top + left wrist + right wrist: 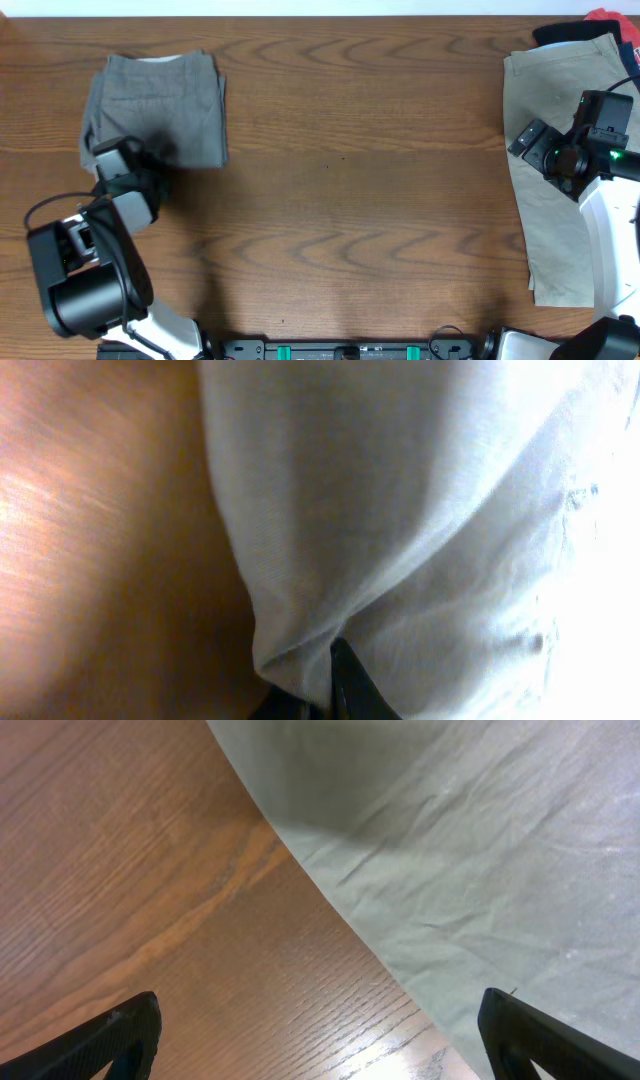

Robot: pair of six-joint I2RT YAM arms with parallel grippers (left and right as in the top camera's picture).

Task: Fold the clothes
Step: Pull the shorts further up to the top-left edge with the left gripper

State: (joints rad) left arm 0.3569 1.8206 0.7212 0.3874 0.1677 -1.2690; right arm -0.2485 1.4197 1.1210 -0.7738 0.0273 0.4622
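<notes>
Here the grey-green shorts [155, 105] lie folded on the far left of the table [370, 180], with the left gripper [150, 158] at their near edge. In its wrist view cloth bunches around one dark finger [345, 682], so I cannot tell whether it grips. The right gripper [320, 1030] — jaws spread wide, empty — hovers over the left edge of the tan shorts [550, 230], spread flat at the right.

Grey shorts [430, 510] bunched at claw fingertip [345, 680], table [100, 560] left
</notes>
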